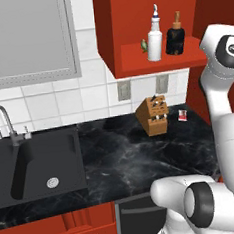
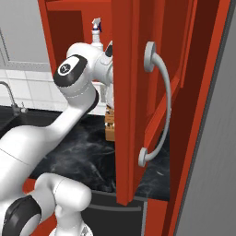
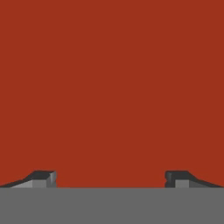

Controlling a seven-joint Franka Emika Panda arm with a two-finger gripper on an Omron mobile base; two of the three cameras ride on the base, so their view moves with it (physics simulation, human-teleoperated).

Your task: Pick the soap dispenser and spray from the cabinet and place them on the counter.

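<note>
The red wall cabinet point(image 1: 130, 17) stands open, and both bottles are on its shelf. The white spray point(image 1: 155, 38) stands left of the dark soap dispenser point(image 1: 175, 35) with its tan pump top. In the right base view the spray's nozzle point(image 2: 96, 26) peeks above my arm, beside the open cabinet door point(image 2: 131, 92). My gripper point(image 3: 110, 178) is open, its fingertips point(image 3: 43, 177) wide apart with nothing between them, facing a plain red surface close ahead. The black marble counter point(image 1: 117, 159) lies below the cabinet.
A wooden knife block point(image 1: 153, 116) and a small red-and-white item point(image 1: 182, 115) stand on the counter under the cabinet. A small green object point(image 1: 144, 45) sits left of the spray. The black sink point(image 1: 38, 163) with its faucet point(image 1: 3, 124) is at the left. The door's silver handle point(image 2: 159, 106) juts out.
</note>
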